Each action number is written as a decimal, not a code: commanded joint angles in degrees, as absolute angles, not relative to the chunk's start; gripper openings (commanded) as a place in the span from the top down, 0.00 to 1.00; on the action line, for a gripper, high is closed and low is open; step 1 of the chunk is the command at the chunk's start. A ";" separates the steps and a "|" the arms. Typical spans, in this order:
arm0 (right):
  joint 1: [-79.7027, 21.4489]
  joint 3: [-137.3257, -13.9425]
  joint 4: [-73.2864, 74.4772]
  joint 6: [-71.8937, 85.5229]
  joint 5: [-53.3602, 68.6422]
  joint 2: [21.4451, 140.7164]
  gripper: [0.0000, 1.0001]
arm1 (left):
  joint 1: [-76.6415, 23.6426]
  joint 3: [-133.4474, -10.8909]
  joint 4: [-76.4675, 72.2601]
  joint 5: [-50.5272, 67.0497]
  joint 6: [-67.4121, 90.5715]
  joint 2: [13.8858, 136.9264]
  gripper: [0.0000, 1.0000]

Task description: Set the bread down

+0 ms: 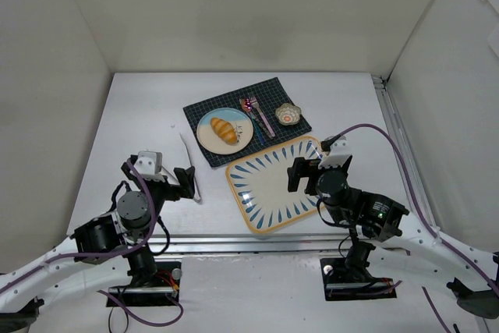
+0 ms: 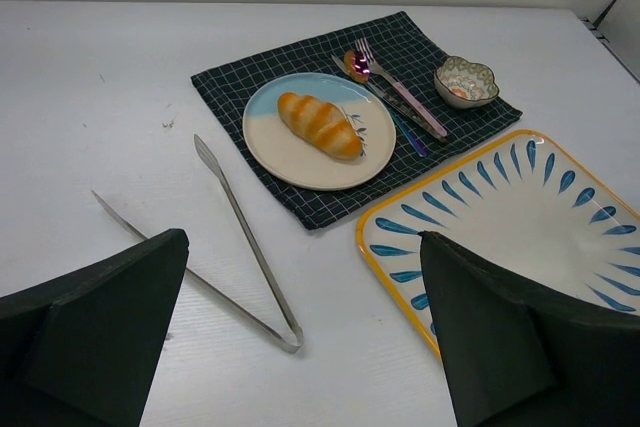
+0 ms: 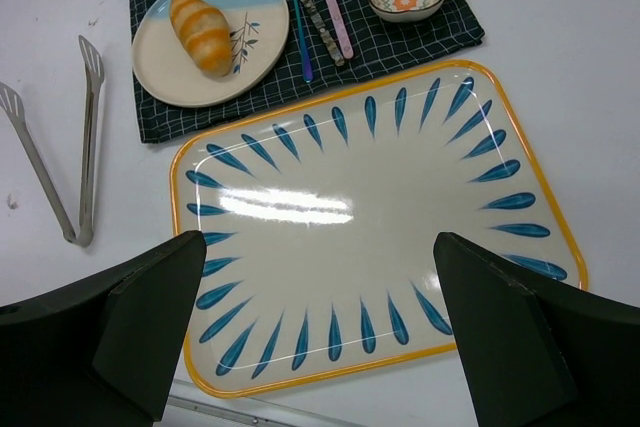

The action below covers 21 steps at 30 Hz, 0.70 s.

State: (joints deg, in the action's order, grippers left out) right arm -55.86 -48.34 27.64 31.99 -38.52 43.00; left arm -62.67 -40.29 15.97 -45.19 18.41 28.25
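Black left gripper (image 2: 305, 277) and right gripper (image 3: 320, 257) wide, empty; toward far edge of white table (image 1: 140, 122), golden-brown ridged bread (image 2: 320, 124) lying diagonally, likely nearer left.

Both the left arm (image 1: 129, 212) and the right arm (image 1: 351, 200) have black housings; on the left arm you can see a grey round joint (image 1: 133, 207). A purple cable (image 1: 407, 173) runs along each arm. A white block (image 1: 148, 163) sits at each wrist. The fingers (image 2: 100, 337) are matte black wedges.
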 commanded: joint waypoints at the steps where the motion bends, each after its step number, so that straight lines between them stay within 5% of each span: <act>1: -56.08 -49.57 25.75 32.87 -40.78 43.33 0.02 | -63.02 -41.75 12.04 -45.09 17.93 28.83 0.03; 21: -56.95 -49.83 25.75 31.73 -39.81 43.86 0.02 | -63.02 -42.01 13.18 -47.02 18.28 28.04 0.01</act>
State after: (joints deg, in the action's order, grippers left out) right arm -56.60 -48.34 27.79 31.81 -38.50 43.13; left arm -62.67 -40.29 16.01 -45.89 18.44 27.51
